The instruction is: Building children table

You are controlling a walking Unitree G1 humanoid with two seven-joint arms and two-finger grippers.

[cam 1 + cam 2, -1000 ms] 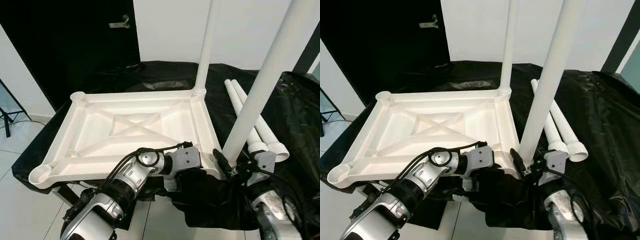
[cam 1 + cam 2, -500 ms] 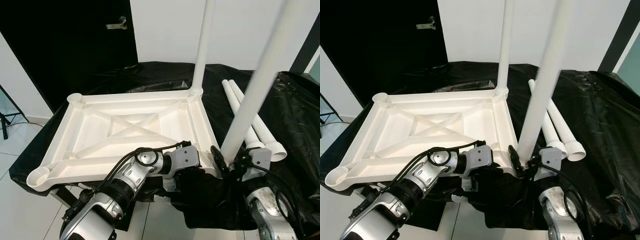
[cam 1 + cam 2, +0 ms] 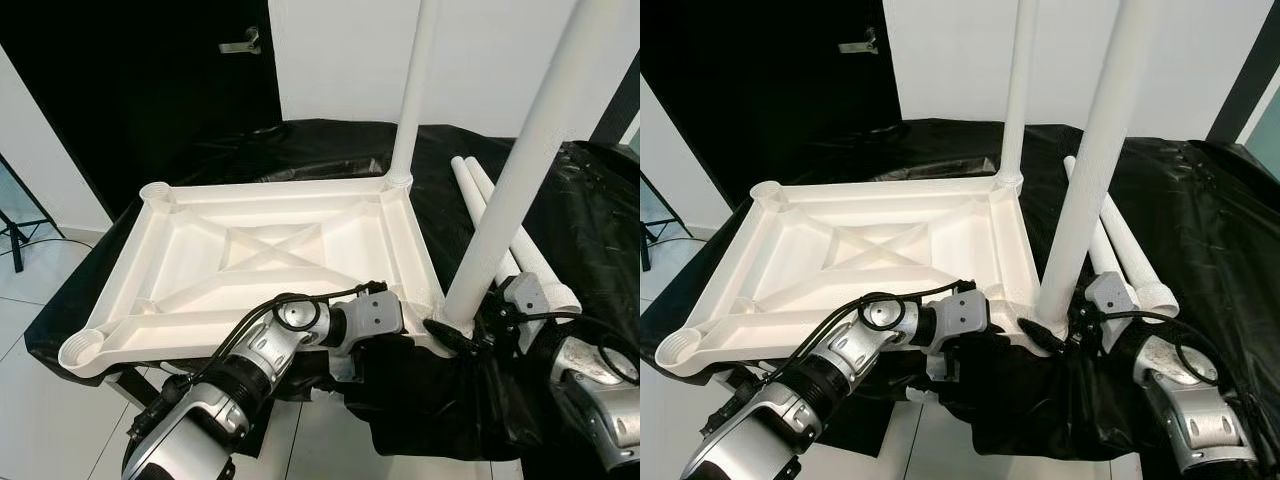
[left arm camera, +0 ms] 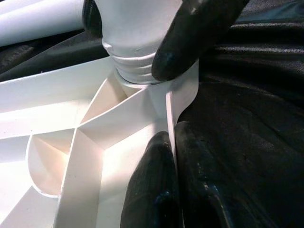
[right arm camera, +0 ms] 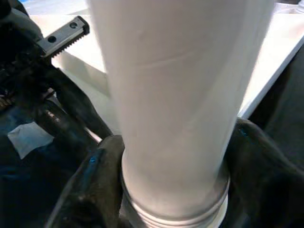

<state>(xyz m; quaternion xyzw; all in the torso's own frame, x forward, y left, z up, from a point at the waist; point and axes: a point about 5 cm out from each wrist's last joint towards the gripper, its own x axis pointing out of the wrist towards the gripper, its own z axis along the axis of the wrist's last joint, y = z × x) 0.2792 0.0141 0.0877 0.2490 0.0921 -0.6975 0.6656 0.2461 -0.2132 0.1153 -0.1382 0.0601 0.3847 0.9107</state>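
Observation:
The white tabletop lies upside down on a table draped in black cloth. One white leg stands upright in its far right corner socket. A second white leg stands in the near right corner socket, threads showing at its base. My right gripper is shut on this leg just above the socket, one finger on each side. My left gripper is shut on the tabletop's near rim beside that corner.
Two loose white legs lie on the black cloth to the right of the tabletop. A black door and white wall stand behind. The table's near edge drops to white floor tiles; a dark stand is at far left.
My right arm has swung outward to the right around the leg's base, fingers still on it. The leg stays in the near right socket. The left gripper has kept its hold.

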